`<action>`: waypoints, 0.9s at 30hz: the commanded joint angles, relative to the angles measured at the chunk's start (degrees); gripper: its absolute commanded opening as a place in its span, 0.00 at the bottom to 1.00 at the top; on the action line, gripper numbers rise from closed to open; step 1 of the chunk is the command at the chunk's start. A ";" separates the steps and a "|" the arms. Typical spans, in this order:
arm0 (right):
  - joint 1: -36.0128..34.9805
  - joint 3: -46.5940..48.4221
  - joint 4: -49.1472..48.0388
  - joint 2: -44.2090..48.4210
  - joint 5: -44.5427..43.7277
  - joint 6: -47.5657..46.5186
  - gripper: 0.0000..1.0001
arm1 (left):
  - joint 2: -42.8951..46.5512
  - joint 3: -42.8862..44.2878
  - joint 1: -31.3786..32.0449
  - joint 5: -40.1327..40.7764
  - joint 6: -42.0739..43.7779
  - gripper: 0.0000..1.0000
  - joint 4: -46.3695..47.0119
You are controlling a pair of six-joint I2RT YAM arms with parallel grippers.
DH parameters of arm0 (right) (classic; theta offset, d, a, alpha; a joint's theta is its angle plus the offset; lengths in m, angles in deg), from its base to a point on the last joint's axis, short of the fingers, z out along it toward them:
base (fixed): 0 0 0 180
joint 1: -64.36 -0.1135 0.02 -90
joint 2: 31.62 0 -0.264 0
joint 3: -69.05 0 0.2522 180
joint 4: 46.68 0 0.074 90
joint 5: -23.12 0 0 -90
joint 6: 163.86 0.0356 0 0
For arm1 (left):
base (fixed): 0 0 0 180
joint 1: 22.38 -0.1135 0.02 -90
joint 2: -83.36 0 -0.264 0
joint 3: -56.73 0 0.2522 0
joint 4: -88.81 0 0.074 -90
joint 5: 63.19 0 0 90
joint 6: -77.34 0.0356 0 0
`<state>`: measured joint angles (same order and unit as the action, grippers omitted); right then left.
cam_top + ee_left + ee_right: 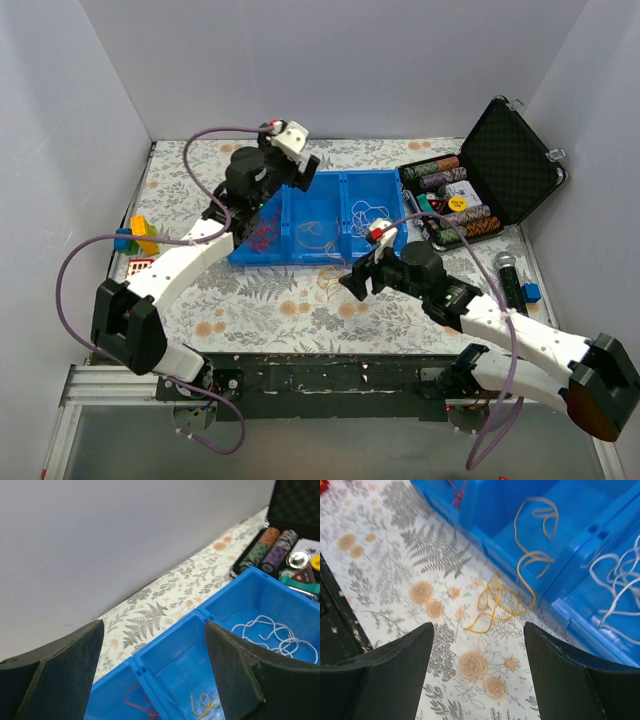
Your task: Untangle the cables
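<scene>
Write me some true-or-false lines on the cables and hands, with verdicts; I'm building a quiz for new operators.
1. The white cable lies inside the blue bin. True.
2. The orange-yellow cable lies wholly inside the bin. False: it drapes over the front rim onto the table.
3. The right hand holds a cable. False: it is open and empty.
4. The red cable has a compartment to itself. True.
5. The left hand is shut. False: its fingers stand apart.
</scene>
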<state>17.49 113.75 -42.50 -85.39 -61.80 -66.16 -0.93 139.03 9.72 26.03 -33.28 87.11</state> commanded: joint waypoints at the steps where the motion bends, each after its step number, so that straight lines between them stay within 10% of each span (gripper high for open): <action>1: 0.29 -2.63 -7.10 -6.50 -1.30 1.61 0.82 | 9.13 1.35 -3.35 -1.14 -2.67 0.87 -5.54; 11: 0.29 0.43 -16.25 -23.55 -0.26 1.26 0.68 | 23.20 -8.41 -4.67 -2.30 -3.55 0.98 -10.91; 20: 0.29 3.51 -16.09 -24.90 0.28 1.00 0.03 | 25.14 -8.68 -4.76 -0.02 -3.64 0.98 -11.18; 27: 0.20 8.95 -8.88 -13.21 0.98 -2.25 0.01 | 26.28 -10.61 -4.76 -0.02 -3.64 0.98 -10.30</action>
<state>17.53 116.40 -52.21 -105.17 -61.80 -65.94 23.37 129.34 5.15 25.18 -36.71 76.59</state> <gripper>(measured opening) 0.031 0.981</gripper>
